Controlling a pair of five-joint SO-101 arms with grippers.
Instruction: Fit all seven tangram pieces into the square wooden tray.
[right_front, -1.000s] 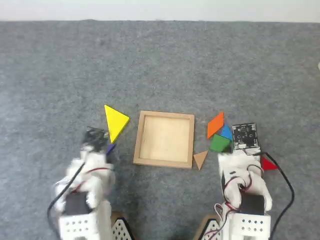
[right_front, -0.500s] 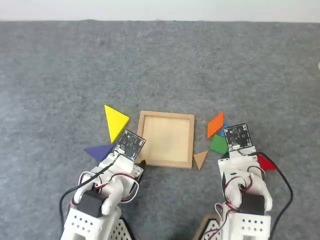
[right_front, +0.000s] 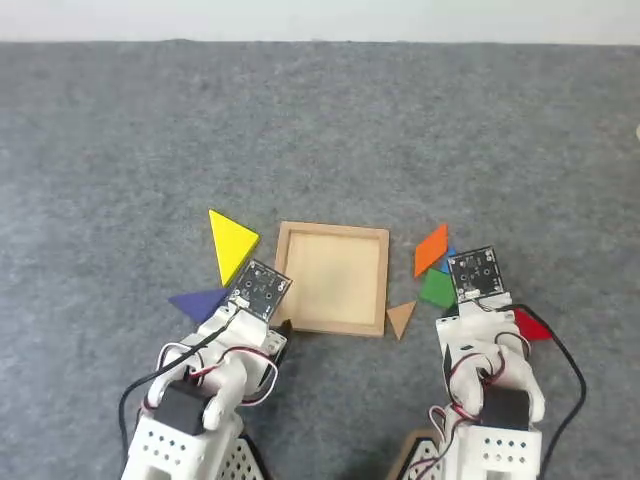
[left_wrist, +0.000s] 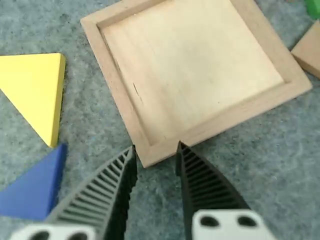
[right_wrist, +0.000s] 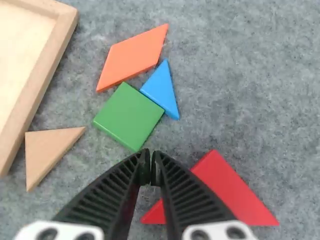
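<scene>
The square wooden tray (right_front: 278, 275) lies empty between my arms. A yellow triangle (right_front: 232, 243) and a dark blue triangle (right_front: 200, 302) lie to its left. An orange parallelogram (right_front: 431, 248), a green square (right_front: 437, 288), a tan triangle (right_front: 400, 318) and a red triangle (right_front: 534, 326) lie to its right. In the left wrist view my left gripper (left_wrist: 156, 150) is open, its tips on either side of the tray's (left_wrist: 150, 147) near-left corner. My right gripper (right_wrist: 150, 159) is shut and empty, between the green square (right_wrist: 129, 116) and the red triangle (right_wrist: 220, 192); a light blue triangle (right_wrist: 162, 90) touches the square.
Grey carpet covers the whole table. Wide free room stretches beyond the tray toward the far edge. In the right wrist view the orange parallelogram (right_wrist: 132, 56) and the tan triangle (right_wrist: 47, 150) lie close to the tray's side (right_wrist: 35, 85).
My left arm swung right from over the dark blue triangle to the tray's near-left corner, uncovering that triangle. The right arm shifted slightly left. Nothing moved in the last half second.
</scene>
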